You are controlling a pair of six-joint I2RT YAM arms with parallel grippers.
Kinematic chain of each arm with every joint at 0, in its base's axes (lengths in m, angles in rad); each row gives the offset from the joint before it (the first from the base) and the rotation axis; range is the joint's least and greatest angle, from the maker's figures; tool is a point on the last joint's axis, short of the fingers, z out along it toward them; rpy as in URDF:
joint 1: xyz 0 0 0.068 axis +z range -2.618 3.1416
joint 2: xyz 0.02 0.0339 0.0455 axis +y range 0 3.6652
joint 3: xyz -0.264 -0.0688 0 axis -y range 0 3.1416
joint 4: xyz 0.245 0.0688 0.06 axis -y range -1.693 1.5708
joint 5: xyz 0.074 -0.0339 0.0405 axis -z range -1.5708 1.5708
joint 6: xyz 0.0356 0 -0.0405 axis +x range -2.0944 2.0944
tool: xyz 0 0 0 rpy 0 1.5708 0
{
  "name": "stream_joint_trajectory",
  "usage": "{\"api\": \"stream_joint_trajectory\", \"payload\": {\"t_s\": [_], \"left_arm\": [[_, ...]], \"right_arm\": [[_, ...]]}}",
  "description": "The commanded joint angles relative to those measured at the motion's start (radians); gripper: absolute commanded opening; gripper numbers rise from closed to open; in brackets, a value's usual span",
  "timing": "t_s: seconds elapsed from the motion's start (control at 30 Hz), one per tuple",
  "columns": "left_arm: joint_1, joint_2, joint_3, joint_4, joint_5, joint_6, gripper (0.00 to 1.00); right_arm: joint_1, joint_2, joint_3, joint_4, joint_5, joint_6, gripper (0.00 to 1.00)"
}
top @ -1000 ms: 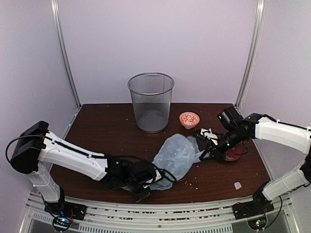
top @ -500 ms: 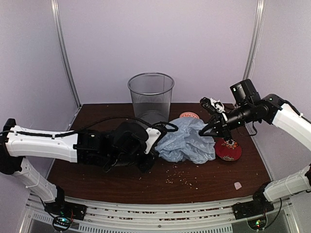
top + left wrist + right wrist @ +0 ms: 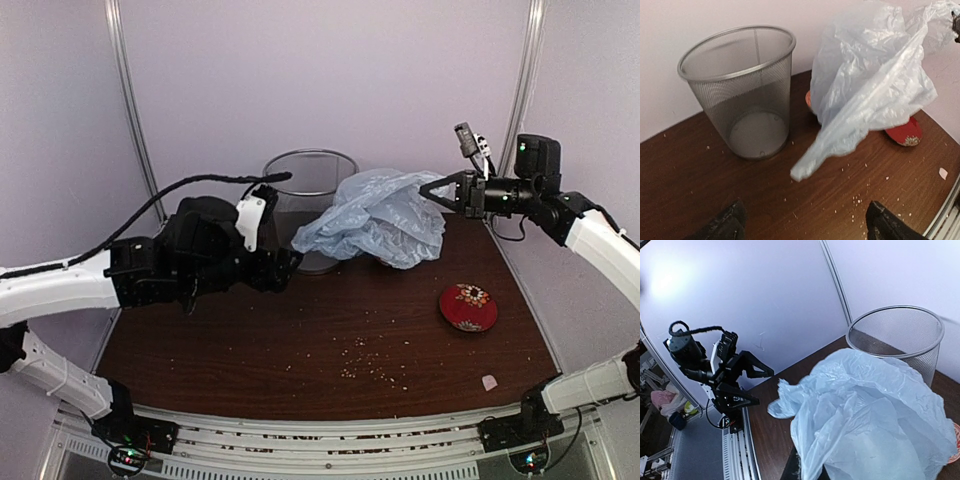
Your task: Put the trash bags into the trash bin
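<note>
**One bag aloft, none in the bin yet**

The right end effector pinches the bag by an upper edge. The bag hangs in the air just beside the bin's rim, clear of its mouth. The left end effector is spread wide and holds nothing. The lift looks done. What remains is to carry the bag over the opening, release it and push it down into the bare bin.
</note>
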Motion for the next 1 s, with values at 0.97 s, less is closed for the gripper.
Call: {"api": "stream_joint_trajectory", "payload": {"t_s": [0.97], "left_arm": [[0.181,0.725,-0.380,1.979,0.631,-0.575,0.96]], "right_arm": [[0.000,0.017,-0.050,0.304,-0.127,0.378,0.00]]}}
